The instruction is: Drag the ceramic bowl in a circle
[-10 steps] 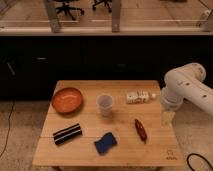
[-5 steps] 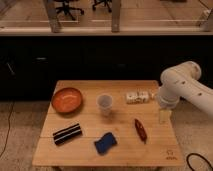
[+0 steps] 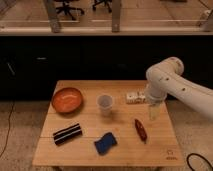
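Observation:
The ceramic bowl (image 3: 67,100) is round, shallow and glossy orange-brown. It sits at the left of the wooden table (image 3: 120,152), near the far-left corner. My gripper (image 3: 154,112) hangs from the white arm (image 3: 172,82) over the right side of the table. It points down, just right of a small white bottle (image 3: 134,97). It is far from the bowl, with the cup between them.
A small translucent white cup (image 3: 104,104) stands mid-table. A red oblong item (image 3: 141,129) lies in front of the gripper. A blue sponge (image 3: 105,143) and a black striped bar (image 3: 67,133) lie near the front edge. Dark cabinets stand behind the table.
The arm and gripper have shifted a little to the left, toward the white bottle. The bowl and the other items have not moved.

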{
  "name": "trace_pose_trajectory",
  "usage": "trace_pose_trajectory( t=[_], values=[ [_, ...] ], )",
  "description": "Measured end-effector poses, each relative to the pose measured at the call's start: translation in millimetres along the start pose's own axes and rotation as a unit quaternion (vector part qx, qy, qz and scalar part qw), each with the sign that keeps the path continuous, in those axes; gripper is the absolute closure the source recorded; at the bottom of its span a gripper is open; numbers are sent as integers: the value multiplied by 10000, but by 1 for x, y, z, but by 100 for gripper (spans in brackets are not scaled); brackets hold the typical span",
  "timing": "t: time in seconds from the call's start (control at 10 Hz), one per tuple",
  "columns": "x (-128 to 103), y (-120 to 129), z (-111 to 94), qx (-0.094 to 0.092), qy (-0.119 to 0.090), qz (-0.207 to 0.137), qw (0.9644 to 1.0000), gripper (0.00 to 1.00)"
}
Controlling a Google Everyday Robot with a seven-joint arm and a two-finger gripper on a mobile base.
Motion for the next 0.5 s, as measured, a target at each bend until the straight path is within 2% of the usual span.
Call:
trace_pose_trajectory(
  t=[0.5],
  values=[
    [-45,-19,-5,27,42,-415,9991,20]
  ],
)
